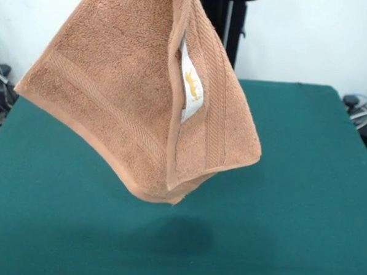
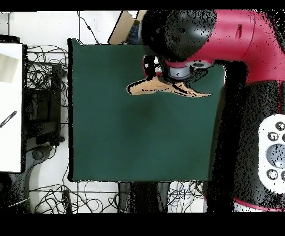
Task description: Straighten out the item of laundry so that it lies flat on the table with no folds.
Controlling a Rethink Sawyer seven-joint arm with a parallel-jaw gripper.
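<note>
The light orange-brown towel (image 1: 130, 98) hangs in the air above the green table (image 1: 304, 181), clear of its surface. It is folded over on itself, with a vertical hem down the middle and the white tag (image 1: 191, 82) showing beside it. Its top runs out of the front view, so the grip point is hidden there. In the overhead view the towel (image 2: 146, 88) shows edge-on as a thin strip over the table (image 2: 111, 139). It hangs under the arm's wrist, where my gripper (image 2: 170, 75) holds it. The fingers are hidden by the arm.
The robot's black pedestal (image 1: 229, 23) stands behind the table. Cables and gear lie off both table sides (image 1: 1, 91). In the overhead view a white desk (image 2: 11, 100) is at the left and a cardboard piece (image 2: 123, 28) is at the table's top edge.
</note>
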